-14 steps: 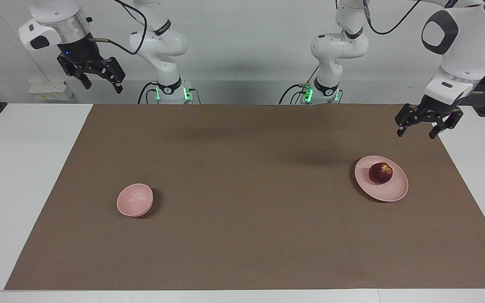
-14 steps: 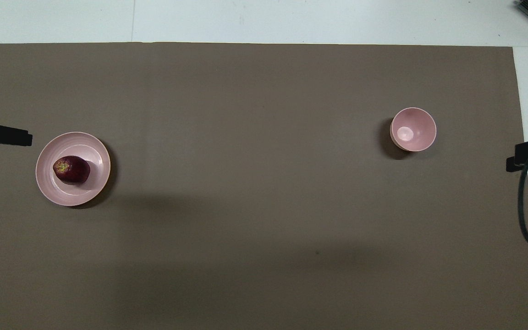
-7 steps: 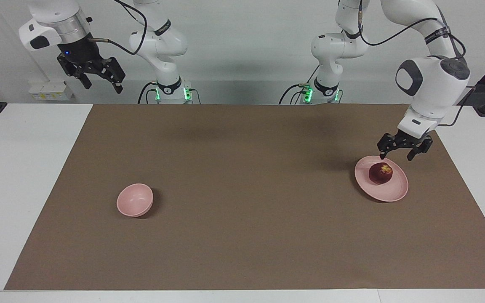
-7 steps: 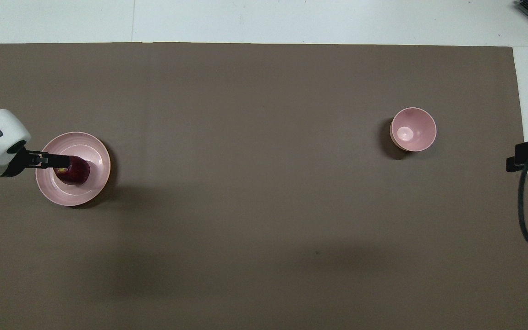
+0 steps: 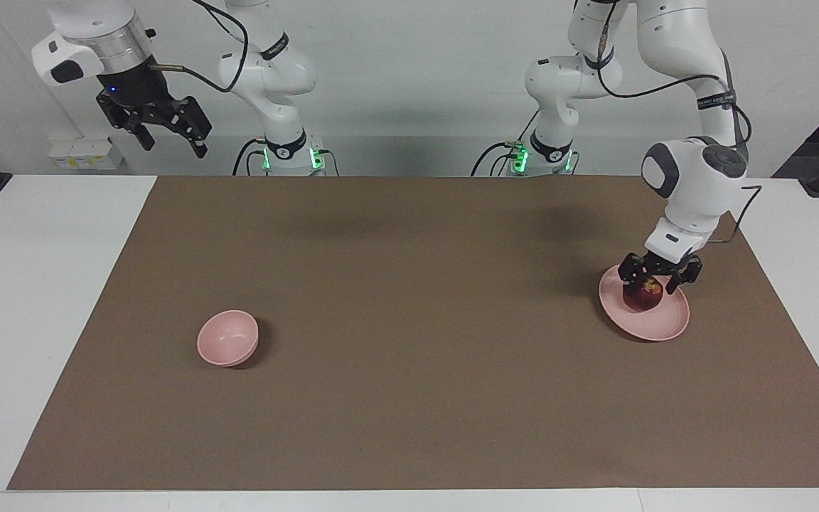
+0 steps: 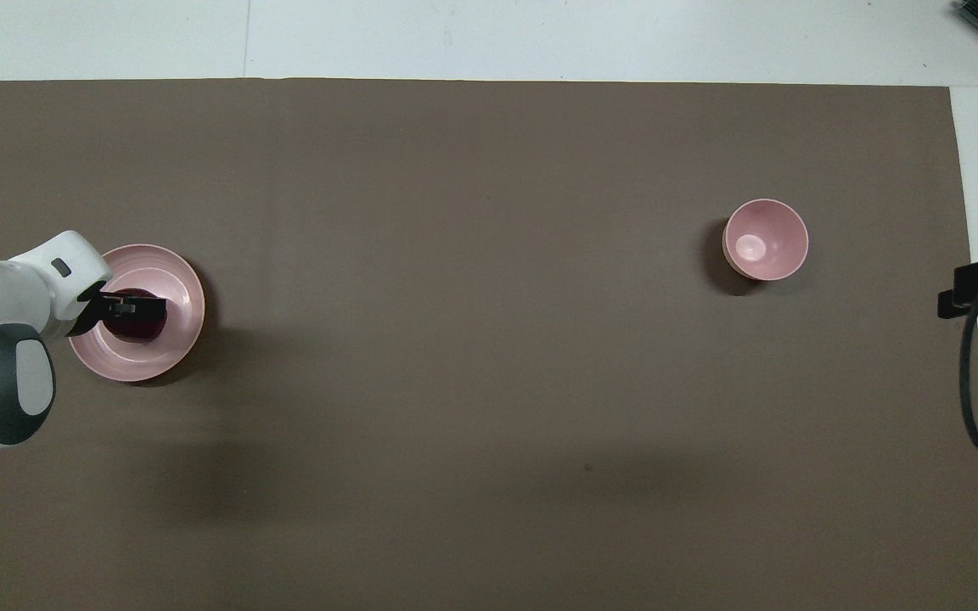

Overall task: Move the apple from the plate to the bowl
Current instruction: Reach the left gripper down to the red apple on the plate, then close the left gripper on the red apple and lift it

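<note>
Dark red against pale pink, the apple [image 5: 643,294] lay on the plate [image 5: 662,325] at the left arm's end of the table. I had the left gripper [image 5: 655,284] down over the apple, fingers spread wide to either side of it and not yet closed. The bowl [image 5: 227,338] stood well apart from the plate, toward the right arm's end. The right gripper [image 5: 171,139] waited, open and raised, above the table edge at its own end. I judged the risk thus: a round apple could roll from an off-centre pinch, or a low fingertip could tilt the plate. Only brown mat [image 5: 424,299] lay between plate and bowl; nothing stood in the way.
</note>
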